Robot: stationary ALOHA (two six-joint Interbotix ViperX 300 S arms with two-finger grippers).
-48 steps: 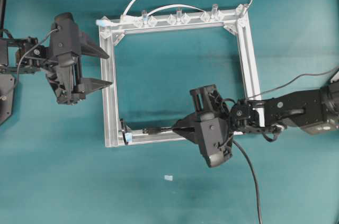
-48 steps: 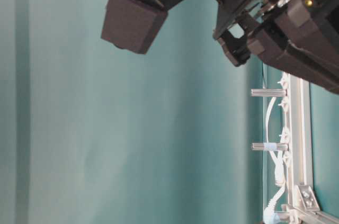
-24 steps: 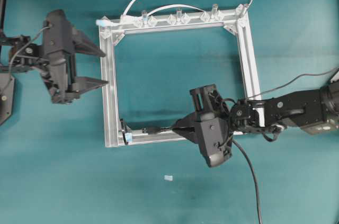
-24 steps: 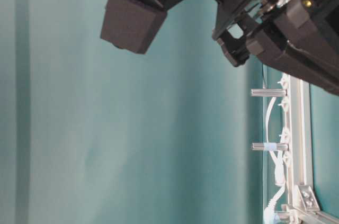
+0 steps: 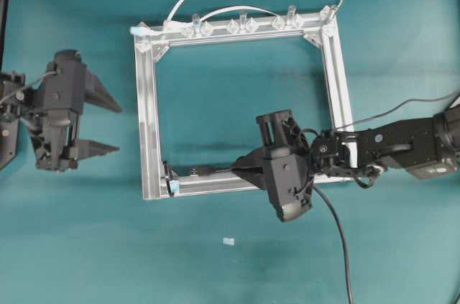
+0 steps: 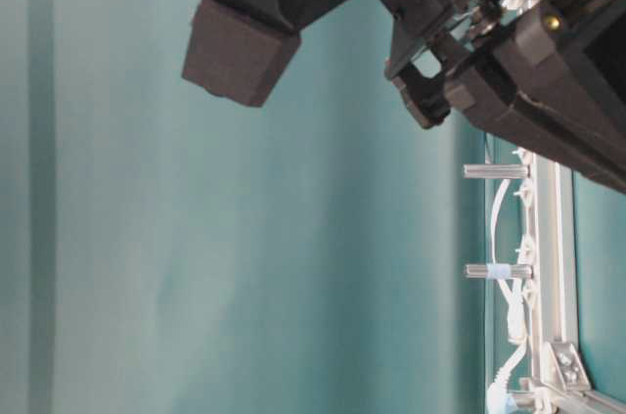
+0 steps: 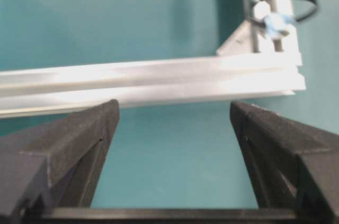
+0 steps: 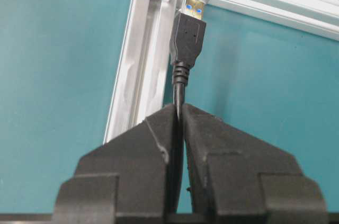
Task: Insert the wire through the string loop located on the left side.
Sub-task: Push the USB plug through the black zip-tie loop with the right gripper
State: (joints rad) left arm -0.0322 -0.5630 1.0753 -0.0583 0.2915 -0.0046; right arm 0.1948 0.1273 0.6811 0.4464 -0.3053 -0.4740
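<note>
Right gripper [image 8: 179, 113] is clamped tight on the wire [image 8: 179, 94] just behind the plug [image 8: 187, 33], whose metal tip sits right at the string loop [image 7: 290, 2] with its pale-blue tab, at the frame [image 5: 147, 139] corner; left gripper [image 5: 102, 128] hangs wide open and empty, off the frame's left rail

The frame [image 5: 148, 131] lay mid-table. The left gripper [image 5: 104, 129] sat left of it, apart. The string loop [image 5: 168, 174] sat at its lower-left corner, the wire [image 5: 208, 172] plug just right of that, along its bottom rail.
</note>
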